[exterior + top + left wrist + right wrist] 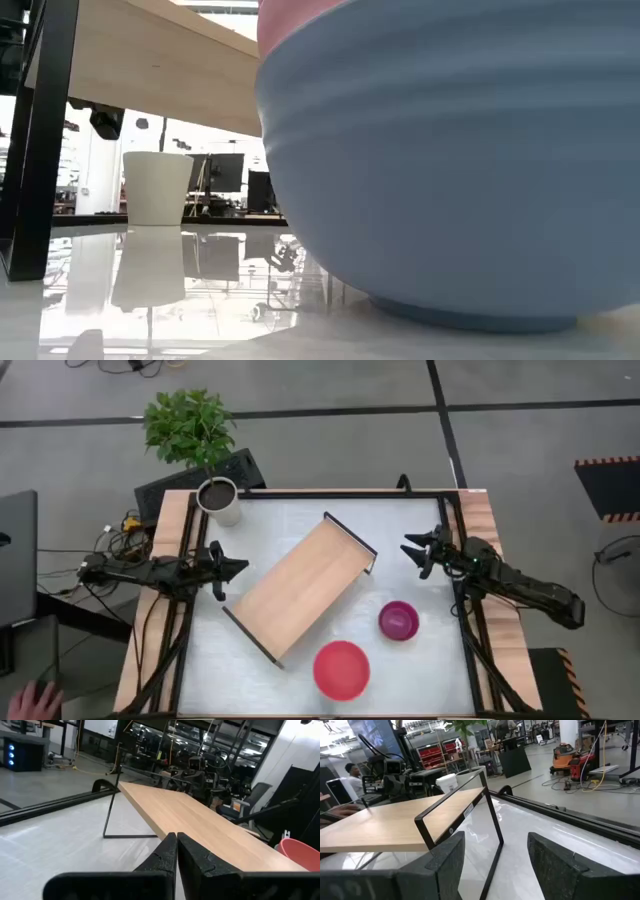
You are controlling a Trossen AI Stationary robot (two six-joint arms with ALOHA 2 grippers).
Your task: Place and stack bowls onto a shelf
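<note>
We find the shelf (303, 587) lying diagonally across the centre of the high view, running from lower left to upper right, with a thin black frame at each short end. Its board is bare; no bowl sits on it yet. Two bowls rest on the table (420, 535) in the lower part of the frame: the small purple bowl (399, 620) just off the shelf's right end, and the larger red bowl (342, 669) below the shelf's long edge, near the table's front edge. In the low view a pale blue bowl surface (450, 170) fills the right of the frame; we cannot match it to the bowls in the high view.

The left gripper (219, 569) waits at the left edge of the table, level with the shelf's lower-left end, its fingers (167, 855) pressed together and holding nothing. The right gripper (425, 550) stands at the upper right, near the shelf's far frame, its fingers (447, 857) about half open around nothing. We judge this a ready stance: the right arm is nearer both bowls and is set to receive a rim.

A white plant pot (219, 500) occupies the upper-left corner, well apart from the bowls. Open table lies between the right gripper and the purple bowl. The upright end frame (457, 815) beside the gripper is the edge to keep clear of on descent.
</note>
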